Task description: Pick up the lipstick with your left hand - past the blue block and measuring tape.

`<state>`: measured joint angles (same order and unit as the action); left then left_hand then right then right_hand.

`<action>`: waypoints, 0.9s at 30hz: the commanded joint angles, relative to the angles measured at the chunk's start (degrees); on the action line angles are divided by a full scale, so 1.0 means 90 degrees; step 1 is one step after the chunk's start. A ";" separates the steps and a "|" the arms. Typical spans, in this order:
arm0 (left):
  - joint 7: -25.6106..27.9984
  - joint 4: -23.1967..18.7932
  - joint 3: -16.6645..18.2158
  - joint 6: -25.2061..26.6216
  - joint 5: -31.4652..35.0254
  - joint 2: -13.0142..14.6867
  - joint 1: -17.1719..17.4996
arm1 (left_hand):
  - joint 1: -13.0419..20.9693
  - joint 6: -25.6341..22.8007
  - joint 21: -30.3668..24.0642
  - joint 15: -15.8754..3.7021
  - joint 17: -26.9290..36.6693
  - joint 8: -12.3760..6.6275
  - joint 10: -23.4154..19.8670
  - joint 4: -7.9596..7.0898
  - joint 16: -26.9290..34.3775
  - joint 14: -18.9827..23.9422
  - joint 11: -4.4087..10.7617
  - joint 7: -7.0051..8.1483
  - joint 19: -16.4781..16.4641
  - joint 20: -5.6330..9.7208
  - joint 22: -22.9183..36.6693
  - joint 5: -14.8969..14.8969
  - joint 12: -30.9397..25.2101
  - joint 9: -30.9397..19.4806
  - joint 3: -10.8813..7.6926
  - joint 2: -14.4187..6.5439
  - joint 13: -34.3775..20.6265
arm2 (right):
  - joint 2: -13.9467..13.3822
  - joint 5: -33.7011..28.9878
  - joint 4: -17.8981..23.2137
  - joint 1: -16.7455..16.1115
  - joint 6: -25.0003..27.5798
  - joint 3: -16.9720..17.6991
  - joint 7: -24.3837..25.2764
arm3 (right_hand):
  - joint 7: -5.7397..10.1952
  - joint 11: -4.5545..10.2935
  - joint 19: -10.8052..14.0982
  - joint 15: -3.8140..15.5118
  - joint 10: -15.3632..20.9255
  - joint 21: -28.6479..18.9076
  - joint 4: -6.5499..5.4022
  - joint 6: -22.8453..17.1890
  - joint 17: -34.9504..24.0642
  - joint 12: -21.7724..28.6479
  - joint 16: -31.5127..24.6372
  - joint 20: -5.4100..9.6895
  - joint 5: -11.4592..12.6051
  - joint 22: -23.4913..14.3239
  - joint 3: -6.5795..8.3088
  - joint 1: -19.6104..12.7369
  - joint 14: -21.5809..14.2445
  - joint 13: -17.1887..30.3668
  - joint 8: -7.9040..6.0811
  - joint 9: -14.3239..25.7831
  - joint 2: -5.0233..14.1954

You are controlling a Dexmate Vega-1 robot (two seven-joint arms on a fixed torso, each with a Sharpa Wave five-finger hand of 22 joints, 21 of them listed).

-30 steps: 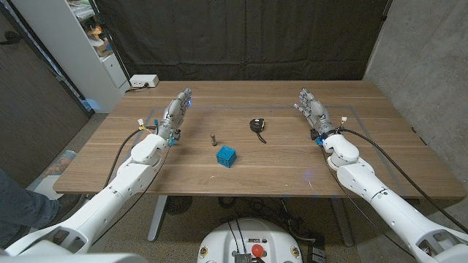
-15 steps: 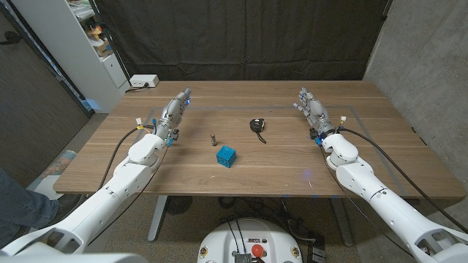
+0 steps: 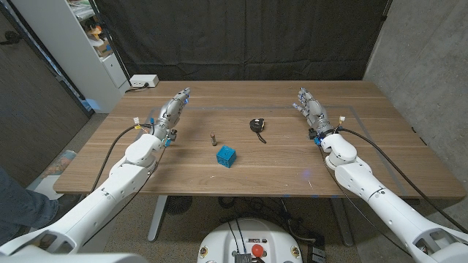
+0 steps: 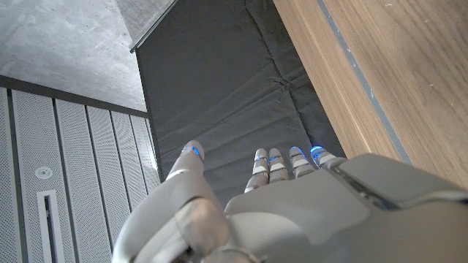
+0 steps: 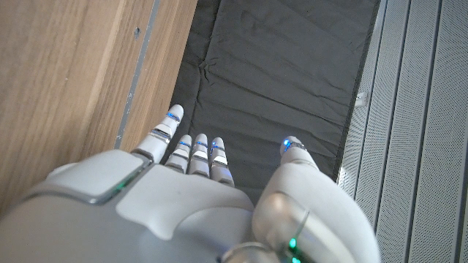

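Observation:
A small dark lipstick point(image 3: 213, 136) stands upright near the table's middle. Just in front of it and to its right lies the blue block point(image 3: 226, 155). The black measuring tape point(image 3: 257, 125) sits farther back, right of the lipstick. My left hand point(image 3: 171, 112) is at the table's left, well left of the lipstick, fingers straight and apart, holding nothing. In the left wrist view the left hand point(image 4: 292, 204) points at the dark curtain. My right hand point(image 3: 311, 110) is at the right, fingers extended, empty; the right hand point(image 5: 190, 197) is also seen from its wrist.
A white box point(image 3: 143, 81) lies at the table's back left corner. A white shelf unit point(image 3: 80, 44) stands beyond the left edge. A black curtain point(image 3: 241, 36) hangs behind the wooden table point(image 3: 292, 168), and a concrete wall is on the right.
My left hand has lifted and shifted slightly towards the back and left. The right hand and the objects have not moved.

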<state>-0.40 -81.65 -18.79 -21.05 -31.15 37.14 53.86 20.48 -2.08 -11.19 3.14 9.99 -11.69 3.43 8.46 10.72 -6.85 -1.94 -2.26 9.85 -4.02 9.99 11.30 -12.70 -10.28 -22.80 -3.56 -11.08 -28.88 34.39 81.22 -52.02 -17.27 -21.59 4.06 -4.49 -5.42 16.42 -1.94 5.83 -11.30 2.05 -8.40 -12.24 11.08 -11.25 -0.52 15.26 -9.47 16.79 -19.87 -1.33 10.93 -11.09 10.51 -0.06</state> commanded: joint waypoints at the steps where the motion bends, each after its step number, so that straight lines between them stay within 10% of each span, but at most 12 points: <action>1: 0.0198 -0.0277 0.0044 -0.0013 0.0260 0.0190 0.0181 | 0.0155 -0.0101 0.0023 0.0003 0.0032 -0.0076 0.0047 0.0069 -0.0005 -0.0047 -0.0019 -0.0035 0.0140 -0.0050 0.0024 0.0016 0.0010 -0.0016 -0.0044 0.0018 -0.0019 | 0.0013 -0.0011 -0.0041 0.0020 -0.0032 -0.0005 -0.0013 | -0.0005 -0.0002 0.0043 -0.0032 0.0045 0.0027 0.0040 -0.0043 -0.0018 0.0035 -0.0041 -0.0024 -0.0012 -0.0023 0.0001 -0.0036 -0.0027 0.0020 -0.0024 0.0034 0.0033; 27: 0.0625 -0.1014 0.0098 0.0511 0.0795 0.0667 0.0548 | 0.0692 -0.0261 0.0031 0.0092 0.0033 -0.0105 0.0143 0.0214 -0.0017 -0.0111 -0.0125 -0.0072 0.0206 -0.0072 0.0021 0.0030 0.0047 -0.0029 -0.0195 0.0061 -0.0030 | 0.0022 0.0053 -0.0078 -0.0044 -0.0094 0.0008 -0.0082 | 0.0024 -0.0007 0.0035 -0.0035 0.0038 0.0038 0.0063 -0.0043 -0.0007 0.0032 -0.0033 -0.0026 -0.0019 -0.0023 -0.0002 -0.0041 -0.0005 0.0021 -0.0020 0.0035 0.0035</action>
<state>3.46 -87.77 -18.01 -19.10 -26.55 40.98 57.35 25.83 -3.71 -11.19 3.76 9.99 -12.14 4.14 10.04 10.72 -7.46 -2.89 -2.86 9.86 -4.64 9.99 11.30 -12.49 -10.27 -24.34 -3.05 -11.07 -28.84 34.70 80.68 -52.12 -17.79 -21.61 3.49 -4.50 -5.42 16.42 -1.94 5.83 -10.97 2.30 -8.40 -12.25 11.08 -11.25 -0.52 15.27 -9.47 16.54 -19.87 -1.33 10.93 -11.09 10.51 -0.06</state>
